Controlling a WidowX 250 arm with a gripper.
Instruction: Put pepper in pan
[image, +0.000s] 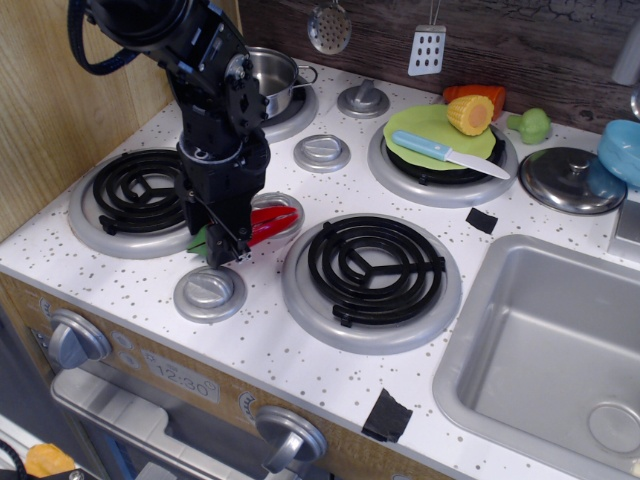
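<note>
Red pepper (272, 222) lies between the near burners, its green end mostly hidden behind the gripper (225, 246), which is clamped on it. The steel pan (270, 74) sits far left, partly blocked by the arm.

The arm (200, 90) is matte black throughout, built of chunky, rounded segments joined by bulky cylindrical joints. A thick black cable (95, 45) loops out from its upper part and curves back in toward the housing. Small screw heads and pale glints catch the light on the wrist block. The gripper (222, 243) is equally black, narrow and angular, ending in slim fingers with thin light-coloured edges.
</note>
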